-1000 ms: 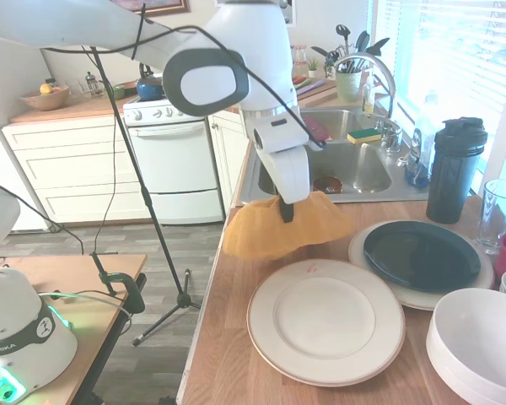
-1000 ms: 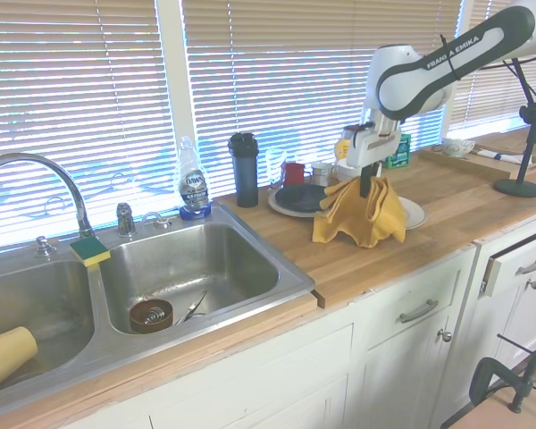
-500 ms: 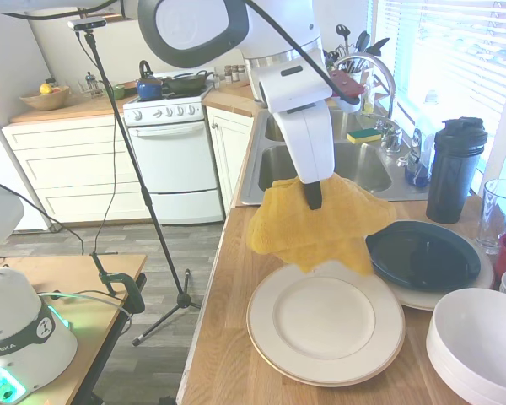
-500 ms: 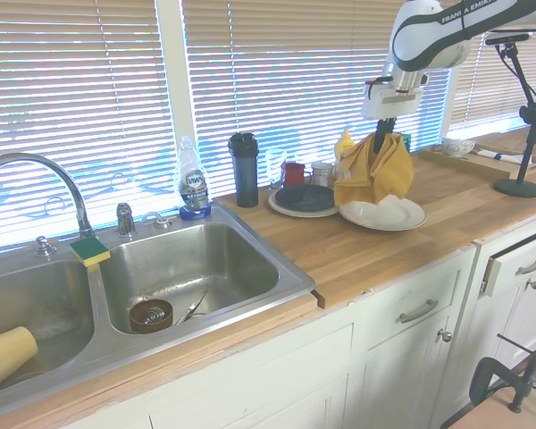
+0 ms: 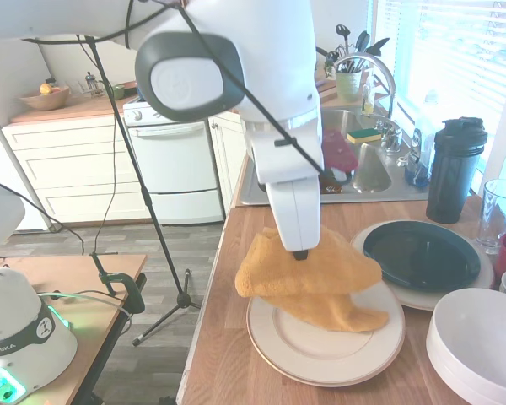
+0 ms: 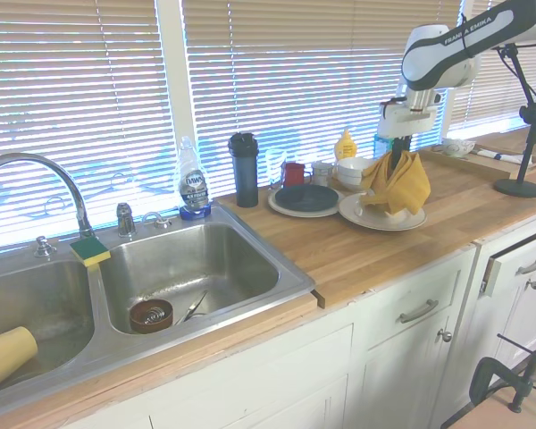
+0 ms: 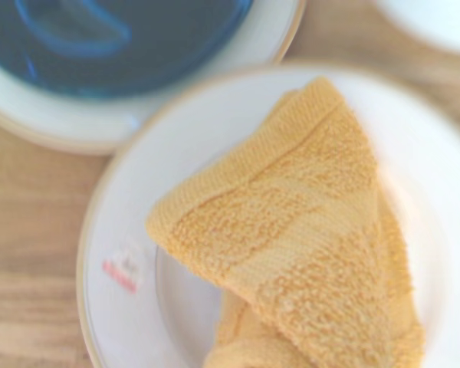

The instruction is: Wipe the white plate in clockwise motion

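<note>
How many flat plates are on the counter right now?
3: the white plate under the yellow cloth, the dark green plate beside it, and another pale plate beneath that one. Bowls excluded.

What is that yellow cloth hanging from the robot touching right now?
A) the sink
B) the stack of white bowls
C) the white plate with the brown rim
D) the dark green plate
C: the yellow cloth, held by the gripper, drapes down onto the white plate, while the dark green plate beside it lies uncovered.
</note>
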Robot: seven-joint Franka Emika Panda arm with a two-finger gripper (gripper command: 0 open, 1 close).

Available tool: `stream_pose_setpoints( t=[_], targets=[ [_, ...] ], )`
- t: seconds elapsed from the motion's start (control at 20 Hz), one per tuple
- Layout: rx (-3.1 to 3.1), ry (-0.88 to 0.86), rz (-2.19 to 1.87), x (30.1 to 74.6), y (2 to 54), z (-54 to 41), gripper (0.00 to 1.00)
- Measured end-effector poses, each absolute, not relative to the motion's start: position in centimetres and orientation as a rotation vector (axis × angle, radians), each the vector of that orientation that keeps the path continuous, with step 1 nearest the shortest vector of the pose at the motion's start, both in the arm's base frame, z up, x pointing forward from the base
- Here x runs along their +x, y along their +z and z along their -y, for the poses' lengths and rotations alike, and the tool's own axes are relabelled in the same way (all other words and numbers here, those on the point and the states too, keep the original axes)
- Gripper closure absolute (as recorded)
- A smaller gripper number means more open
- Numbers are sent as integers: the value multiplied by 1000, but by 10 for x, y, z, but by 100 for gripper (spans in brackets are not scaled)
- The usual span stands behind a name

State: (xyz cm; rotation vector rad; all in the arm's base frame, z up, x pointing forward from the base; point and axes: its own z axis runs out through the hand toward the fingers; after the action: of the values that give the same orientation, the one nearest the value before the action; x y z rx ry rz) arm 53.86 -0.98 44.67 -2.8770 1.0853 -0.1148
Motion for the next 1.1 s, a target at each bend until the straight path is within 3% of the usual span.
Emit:
stream_pose_setpoints(
  t=[0.4,1.1],
  targets=[
    [-2864,-70,-1070,537,379,-9,100],
    [-2829,-67,-1077,588,361,-20,100]
  ],
)
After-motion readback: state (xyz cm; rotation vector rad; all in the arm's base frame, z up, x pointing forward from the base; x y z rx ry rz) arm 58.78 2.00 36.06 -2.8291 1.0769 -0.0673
